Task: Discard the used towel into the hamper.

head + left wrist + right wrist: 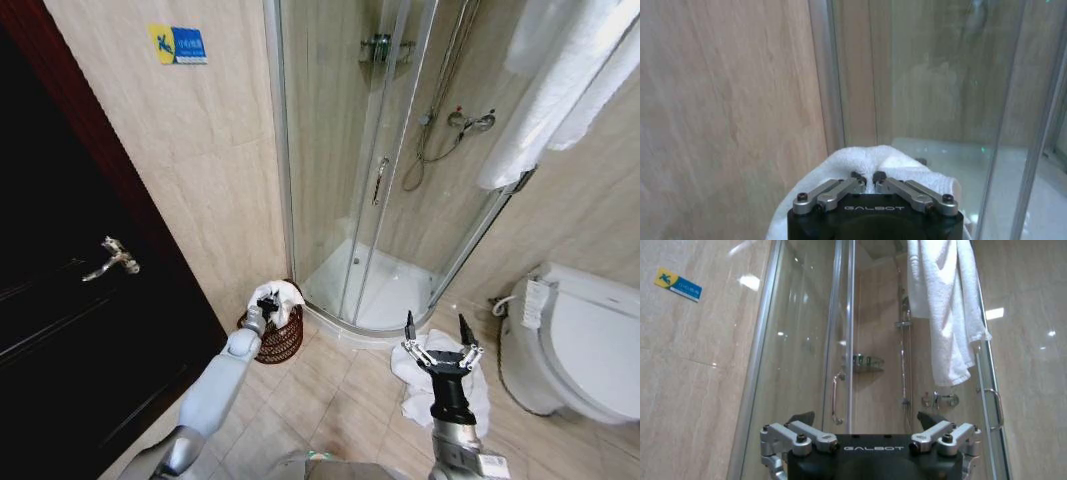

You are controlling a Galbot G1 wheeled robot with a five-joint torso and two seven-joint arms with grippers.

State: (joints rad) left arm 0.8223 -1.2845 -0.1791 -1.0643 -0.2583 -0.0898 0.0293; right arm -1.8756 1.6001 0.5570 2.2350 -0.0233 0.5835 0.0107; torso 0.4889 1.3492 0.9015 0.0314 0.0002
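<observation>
A tiled bathroom seen from above, with two robot arms reaching forward. The left gripper (268, 303) is held directly over one hamper (280, 338), a round reddish-brown openwork basket standing on the floor against the beige wall, just beside the corner of the shower stall (375, 180). Its fingers (858, 177) are pinched nearly together on a fold of one white towel (285, 297), which bunches around and beyond the fingertips, above the hamper's rim. In the left wrist view the towel (860, 162) bulges on both sides of the closed fingertips.

The right gripper (440, 338) is held apart from the left one, well above the floor, with its two fingers spread wide and nothing between them. Directly under it lies a second white cloth (420, 385), crumpled on the floor tiles. Beyond this gripper stands the curved glass shower stall; to its outer side is one white toilet (585, 340), close by. Two more white towels (560, 90) hang high over the glass at the right side of the shower stall.

The hamper sits in a narrow pocket, hemmed by the wall behind, the shower's base on one side, and one dark door (60, 300) further out beyond the left arm. Bare floor tile lies between the two grippers.
</observation>
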